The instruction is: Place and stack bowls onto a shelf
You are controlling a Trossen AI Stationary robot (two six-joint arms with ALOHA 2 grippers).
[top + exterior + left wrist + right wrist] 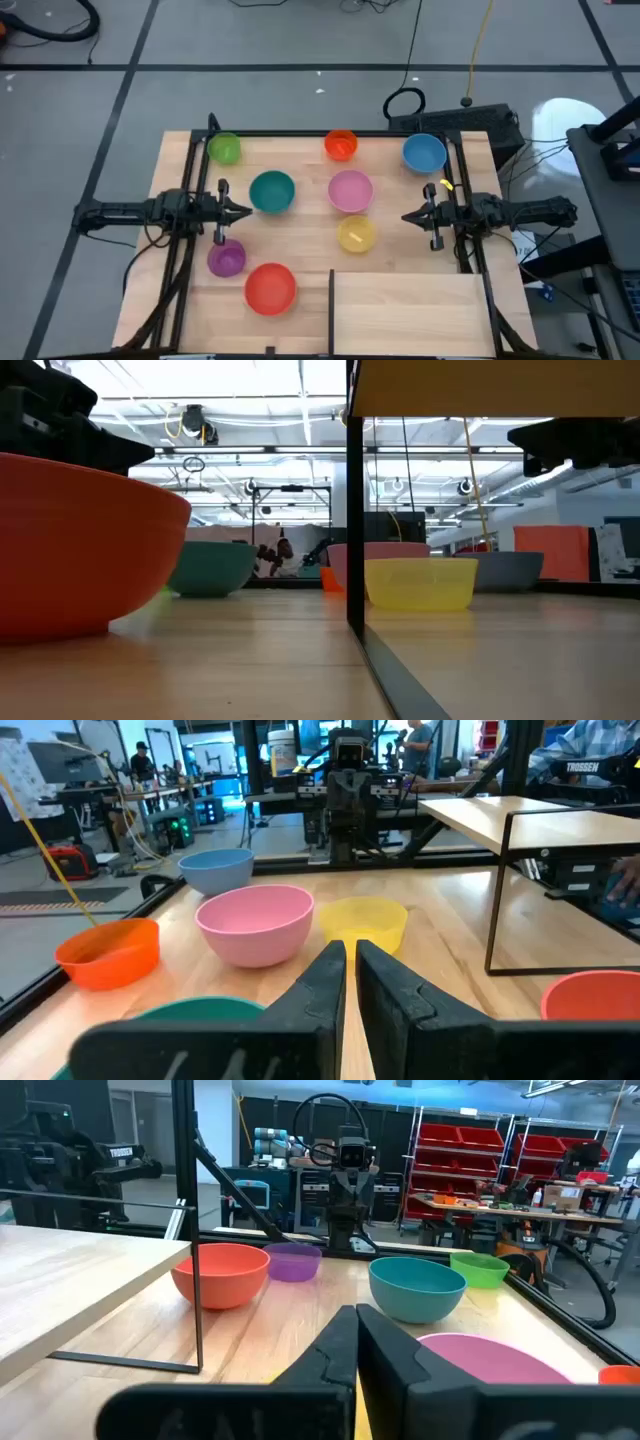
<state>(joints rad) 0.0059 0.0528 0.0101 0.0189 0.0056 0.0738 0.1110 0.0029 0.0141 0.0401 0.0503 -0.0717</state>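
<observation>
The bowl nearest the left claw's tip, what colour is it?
Teal bowl; the high view shows it best.

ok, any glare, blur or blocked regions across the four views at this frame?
High view: evenly lit, soft shadows only; a bright patch on the floor at upper right. Low view: the red bowl looms large and soft at left, the ceiling lights are blown out, and the shelf post splits the picture. Both wrist views: the dark, blurred left gripper and right gripper fill the bottom.
</observation>
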